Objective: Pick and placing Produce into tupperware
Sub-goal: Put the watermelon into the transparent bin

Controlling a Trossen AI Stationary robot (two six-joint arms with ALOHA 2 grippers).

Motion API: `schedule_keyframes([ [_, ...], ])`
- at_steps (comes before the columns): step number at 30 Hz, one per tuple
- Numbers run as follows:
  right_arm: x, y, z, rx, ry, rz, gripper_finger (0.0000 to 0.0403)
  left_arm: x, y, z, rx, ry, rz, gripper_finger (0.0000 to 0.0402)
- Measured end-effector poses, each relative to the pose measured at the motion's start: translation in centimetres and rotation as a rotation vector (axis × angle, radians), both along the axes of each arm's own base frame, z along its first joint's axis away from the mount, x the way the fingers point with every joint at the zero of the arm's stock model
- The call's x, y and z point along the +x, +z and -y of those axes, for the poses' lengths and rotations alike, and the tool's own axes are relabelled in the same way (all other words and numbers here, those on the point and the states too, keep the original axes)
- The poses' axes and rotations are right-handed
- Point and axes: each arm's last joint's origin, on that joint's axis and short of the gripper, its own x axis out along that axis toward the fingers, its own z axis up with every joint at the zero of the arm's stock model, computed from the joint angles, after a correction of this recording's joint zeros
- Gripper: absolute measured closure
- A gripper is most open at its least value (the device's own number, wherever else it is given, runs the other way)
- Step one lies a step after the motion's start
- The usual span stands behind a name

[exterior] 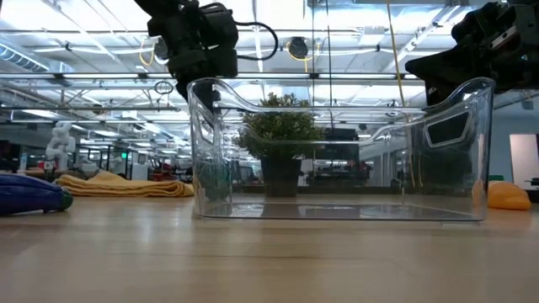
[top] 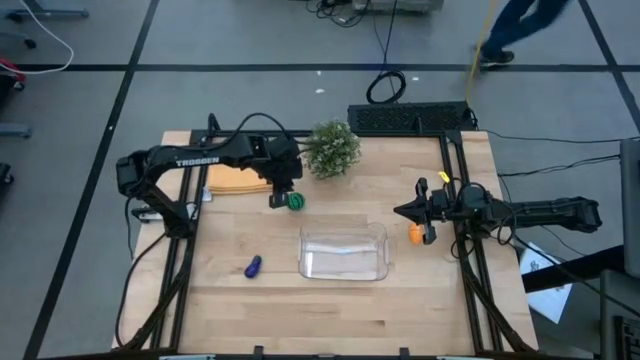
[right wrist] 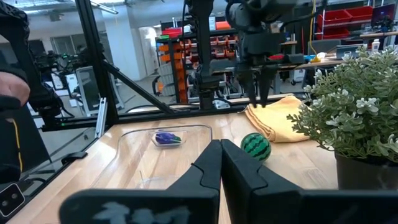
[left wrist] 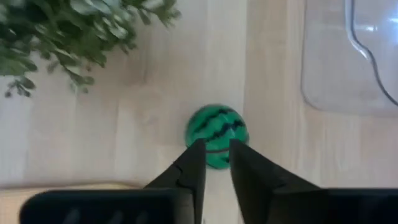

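Your left gripper (left wrist: 216, 155) hovered above the striped green ball (left wrist: 217, 135), fingers nearly closed, holding nothing — a narrow descent could have knocked it rolling.

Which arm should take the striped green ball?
Left. Its claw hovers right beside the green ball, which sits just past its fingertips in the left wrist view, fingers nearly closed. The right claw is across the tupperware, beside the orange piece.
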Motion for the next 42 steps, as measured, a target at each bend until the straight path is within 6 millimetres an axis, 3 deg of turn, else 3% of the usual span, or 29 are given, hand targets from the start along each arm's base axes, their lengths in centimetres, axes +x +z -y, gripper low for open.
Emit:
schedule_keyframes([
  [11, 0.1, -0.2, 0.0, 0.001, 0.000, -0.016, 0.0403, 0.5, -0.2, 1.1, 0.008, -0.052, -0.002, 0.0145],
  [18, 0.2, -0.3, 0.0, 0.003, 0.000, -0.031, 0.0403, 0.5, -0.3, 1.1, 0.015, -0.048, -0.011, 0.0072],
  [33, 0.2, -0.3, 0.0, 0.010, 0.001, -0.034, 0.0403, 2.0, -4.1, 1.1, -0.001, -0.062, -0.157, 0.0062],
  [42, 0.2, -0.3, 0.0, 0.010, 0.001, -0.034, 0.0403, 2.3, -4.4, 1.3, 0.001, -0.072, -0.151, 0.0062],
])
